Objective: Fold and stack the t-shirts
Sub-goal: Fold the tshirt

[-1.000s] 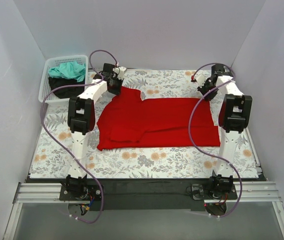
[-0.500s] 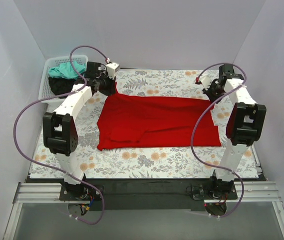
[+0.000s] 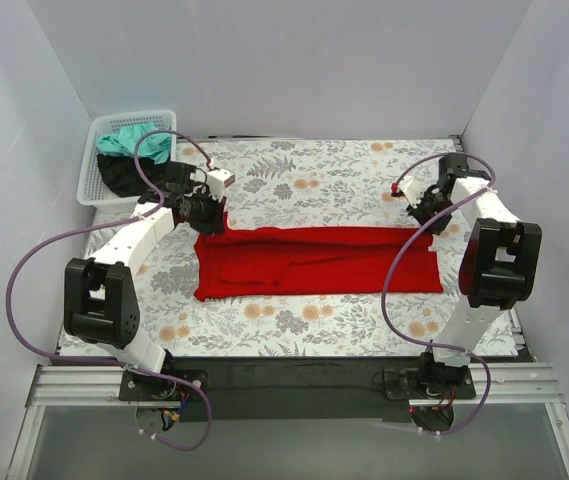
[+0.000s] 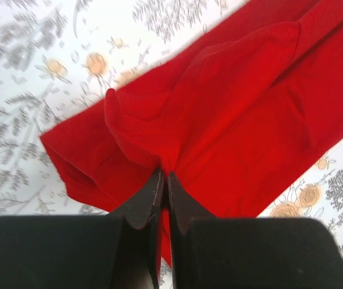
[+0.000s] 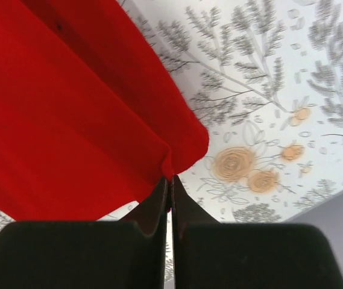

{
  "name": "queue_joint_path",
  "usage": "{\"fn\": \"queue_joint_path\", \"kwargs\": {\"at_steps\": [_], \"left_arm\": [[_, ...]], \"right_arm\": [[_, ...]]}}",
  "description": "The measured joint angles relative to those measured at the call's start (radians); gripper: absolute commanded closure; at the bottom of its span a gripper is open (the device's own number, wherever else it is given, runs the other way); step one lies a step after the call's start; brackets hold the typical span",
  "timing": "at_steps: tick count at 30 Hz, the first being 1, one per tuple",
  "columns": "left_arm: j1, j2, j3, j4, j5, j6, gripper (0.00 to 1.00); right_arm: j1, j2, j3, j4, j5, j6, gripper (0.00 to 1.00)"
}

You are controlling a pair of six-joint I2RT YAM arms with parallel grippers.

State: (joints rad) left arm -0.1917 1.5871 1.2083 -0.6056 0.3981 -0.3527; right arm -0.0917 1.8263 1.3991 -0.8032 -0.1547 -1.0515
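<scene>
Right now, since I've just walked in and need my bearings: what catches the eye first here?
The red shirt lies across the table, both grippers shut on its far edge: left gripper at one end, right gripper at the other. A white basket at far left holds a teal shirt and a black shirt.

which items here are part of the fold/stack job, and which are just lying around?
Job:
- red t-shirt, pinched by left gripper and right gripper
- teal shirt and black shirt, heaped in white basket

Lying about:
- white basket itself
- floral table cover
</scene>
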Motion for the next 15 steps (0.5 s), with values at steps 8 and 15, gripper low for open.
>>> {"fn": "queue_joint_path", "kwargs": {"at_steps": [8, 15], "left_arm": [[-0.002, -0.004, -0.111, -0.024, 0.010, -0.039, 1.00], [-0.004, -0.003, -0.087, -0.053, -0.013, -0.056, 1.00]], "right_arm": [[-0.001, 0.014, -0.067, -0.003, 0.006, 0.004, 0.99], [-0.006, 0.014, -0.047, -0.012, 0.010, 0.006, 0.99]]}}
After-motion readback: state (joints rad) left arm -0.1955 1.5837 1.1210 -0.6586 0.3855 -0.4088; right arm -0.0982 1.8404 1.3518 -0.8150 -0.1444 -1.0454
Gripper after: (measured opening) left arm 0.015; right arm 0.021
